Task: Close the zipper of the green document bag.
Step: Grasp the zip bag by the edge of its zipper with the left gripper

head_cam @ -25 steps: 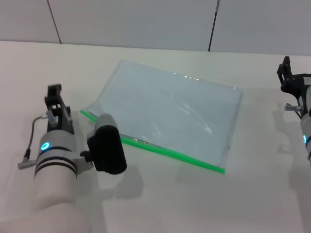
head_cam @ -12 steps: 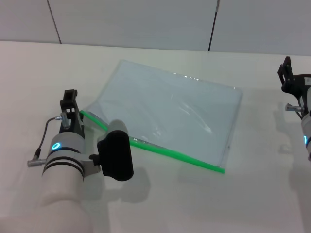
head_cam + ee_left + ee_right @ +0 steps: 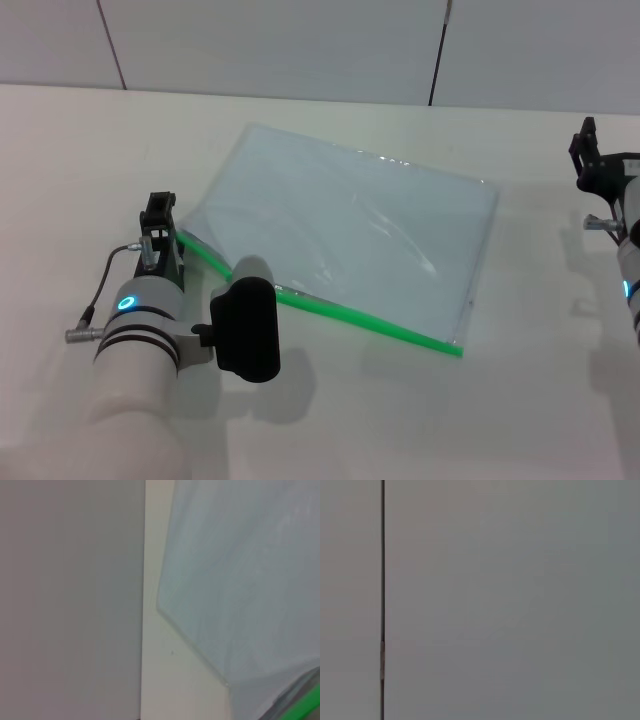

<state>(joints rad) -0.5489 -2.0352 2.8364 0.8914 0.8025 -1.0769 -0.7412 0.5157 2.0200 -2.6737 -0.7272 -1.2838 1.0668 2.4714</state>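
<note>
Head view, nearest first: the left gripper (image 3: pixel 158 215) sits low at the near left, its tip just beside the left end of the zipper (image 3: pixel 340 311); whether its fingers are spread or closed cannot be told. That bright green strip runs along the near long edge of the clear document bag (image 3: pixel 350 235), which lies flat on the table (image 3: pixel 330 420), angled from near right to far left. Farther off at the right edge, the right gripper (image 3: pixel 592 152) hangs well apart from the bag, finger state likewise unclear.
</note>
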